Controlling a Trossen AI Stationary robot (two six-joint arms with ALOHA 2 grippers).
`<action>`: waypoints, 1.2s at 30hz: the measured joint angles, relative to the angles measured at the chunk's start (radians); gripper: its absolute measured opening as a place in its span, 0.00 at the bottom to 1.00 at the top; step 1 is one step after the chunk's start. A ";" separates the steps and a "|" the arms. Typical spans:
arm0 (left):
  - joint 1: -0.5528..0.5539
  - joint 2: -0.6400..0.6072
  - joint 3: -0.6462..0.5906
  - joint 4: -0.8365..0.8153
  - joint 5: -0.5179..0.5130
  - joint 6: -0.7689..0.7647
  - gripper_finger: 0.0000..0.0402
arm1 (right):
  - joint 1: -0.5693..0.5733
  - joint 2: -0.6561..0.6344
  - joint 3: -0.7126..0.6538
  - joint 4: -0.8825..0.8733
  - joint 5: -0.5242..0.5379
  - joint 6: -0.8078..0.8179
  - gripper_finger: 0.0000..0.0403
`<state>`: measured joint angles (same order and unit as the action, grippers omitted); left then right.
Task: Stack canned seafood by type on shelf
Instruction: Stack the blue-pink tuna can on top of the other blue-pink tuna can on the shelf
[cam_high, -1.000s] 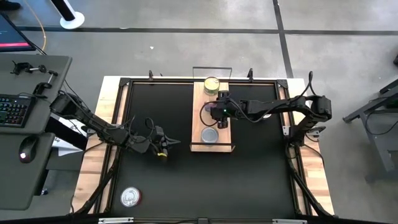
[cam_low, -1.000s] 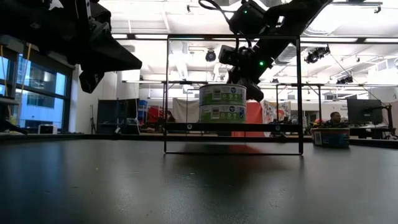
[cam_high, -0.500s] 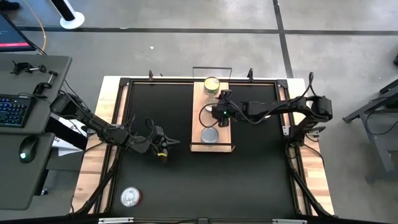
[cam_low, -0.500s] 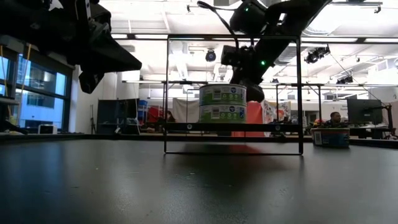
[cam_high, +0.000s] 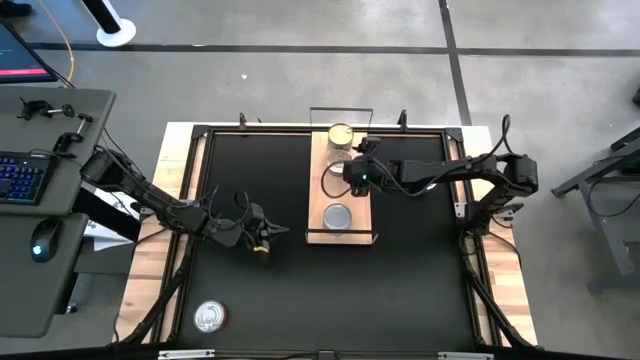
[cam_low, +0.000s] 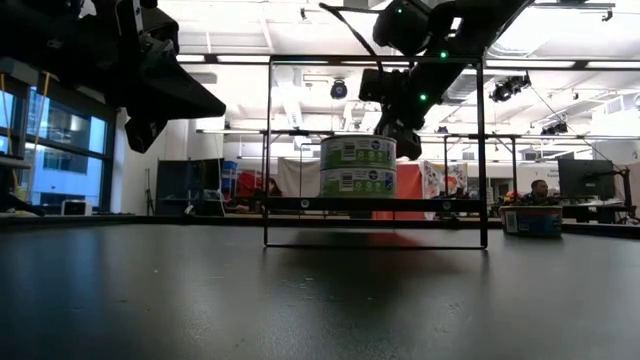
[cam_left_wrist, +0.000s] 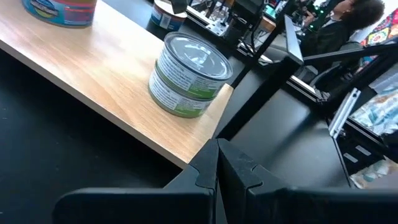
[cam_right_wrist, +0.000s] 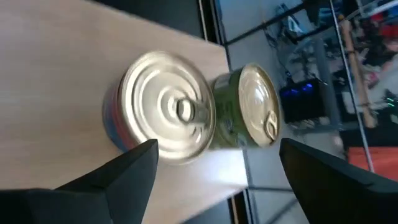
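High view, from the left: one silver-lidded tin (cam_high: 209, 317) lies alone near the front-left corner of the black table (cam_high: 400, 290), well apart from everything else. The left claw (cam_high: 265, 236) hangs over the table's left half, just beside the shelf (cam_high: 318, 150)'s near end; in the left wrist view its fingers (cam_left_wrist: 214, 165) meet in a thin line, pinched together with nothing between them, pointing at a green-labelled stack of two tins (cam_left_wrist: 188, 75) on the wood.

On the light-wood shelf, three spots of canned seafood line up: a gold-lidded tin (cam_high: 340, 135) at the far end, a silver-lidded one (cam_high: 335, 180) in the middle, another silver one (cam_high: 338, 215) toward the near end.

The right claw (cam_high: 352, 172) hovers at the shelf's right edge, next to the middle tin. The right wrist view shows its fingers (cam_right_wrist: 134, 165) spread wide and empty, with the silver lid (cam_right_wrist: 166, 116) and a gold-lidded green tin (cam_right_wrist: 249, 109) lying between and beyond them, not touched.
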<state>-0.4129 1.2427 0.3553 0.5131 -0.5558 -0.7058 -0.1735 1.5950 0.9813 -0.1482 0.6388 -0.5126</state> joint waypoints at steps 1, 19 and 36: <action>0.000 0.000 0.000 0.000 0.007 -0.002 0.00 | 0.014 -0.005 0.000 -0.028 0.032 0.000 0.81; 0.036 0.000 0.000 0.003 0.032 0.027 0.00 | -0.183 -0.330 -0.001 -0.836 -0.115 1.182 0.81; 0.033 -0.004 0.000 0.114 0.116 -0.055 0.00 | -0.305 -0.326 -0.225 -0.848 -0.336 1.232 0.38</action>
<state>-0.3797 1.2385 0.3550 0.6273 -0.4396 -0.7605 -0.4789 1.2694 0.7563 -0.9960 0.3033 0.7193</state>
